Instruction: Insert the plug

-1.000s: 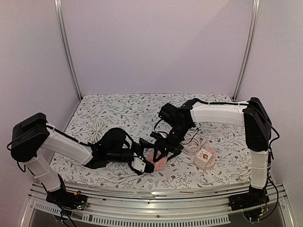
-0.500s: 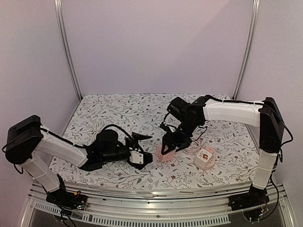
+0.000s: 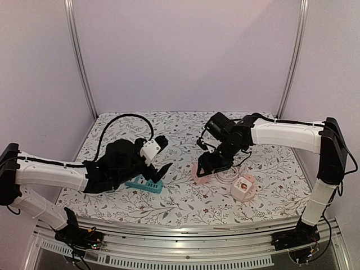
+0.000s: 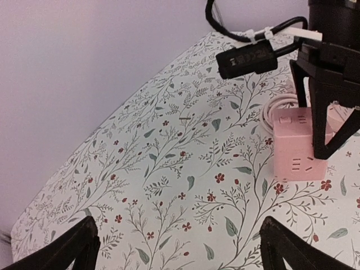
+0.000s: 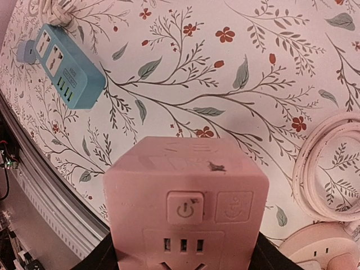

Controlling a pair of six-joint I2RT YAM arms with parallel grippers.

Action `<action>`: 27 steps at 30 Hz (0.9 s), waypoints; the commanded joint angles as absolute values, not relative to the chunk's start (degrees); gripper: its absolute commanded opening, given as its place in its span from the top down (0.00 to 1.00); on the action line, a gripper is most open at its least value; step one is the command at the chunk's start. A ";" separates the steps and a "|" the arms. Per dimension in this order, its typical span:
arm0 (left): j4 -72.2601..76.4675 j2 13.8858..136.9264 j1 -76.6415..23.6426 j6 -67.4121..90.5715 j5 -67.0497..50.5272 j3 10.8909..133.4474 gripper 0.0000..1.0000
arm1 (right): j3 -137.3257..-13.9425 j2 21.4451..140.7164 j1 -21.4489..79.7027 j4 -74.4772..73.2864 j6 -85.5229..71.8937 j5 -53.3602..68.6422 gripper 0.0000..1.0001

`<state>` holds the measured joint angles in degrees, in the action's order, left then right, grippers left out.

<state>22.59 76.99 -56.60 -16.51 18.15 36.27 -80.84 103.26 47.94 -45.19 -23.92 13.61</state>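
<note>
A white cube on a round pink base is sitting on the flowered table point(image 3: 124, 126) at the right. Just beside it, the right gripper point(image 3: 209, 166) is clasping the pink cube socket point(image 5: 185, 225). Well apart on the left, the left gripper point(image 3: 159, 160) is hovering, fingers spread and empty, over a teal power strip point(image 3: 145, 184). As far as I can judge, the whole insertion is waiting to be done.

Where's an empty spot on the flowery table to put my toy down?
The back of the table along the wall is bare. So is the front strip between the teal power strip and the white cube. The middle right is crowded: the right gripper holds the pink cube socket beside the coiled cable.
</note>
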 commanded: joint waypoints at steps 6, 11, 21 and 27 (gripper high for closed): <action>-5.86 67.17 -55.53 4.95 22.33 35.56 0.01 | -76.37 99.09 46.98 -41.27 -23.38 10.52 1.00; -21.87 68.12 -54.34 24.49 28.68 40.91 0.01 | -74.71 96.78 46.80 -40.76 -23.33 6.05 1.00; -28.25 76.05 -51.90 55.82 29.62 42.93 0.01 | -73.65 95.72 46.63 -40.19 -23.10 5.71 1.00; -38.11 79.63 -50.55 73.51 34.73 46.10 0.01 | -73.09 95.02 46.59 -40.05 -23.12 5.96 1.00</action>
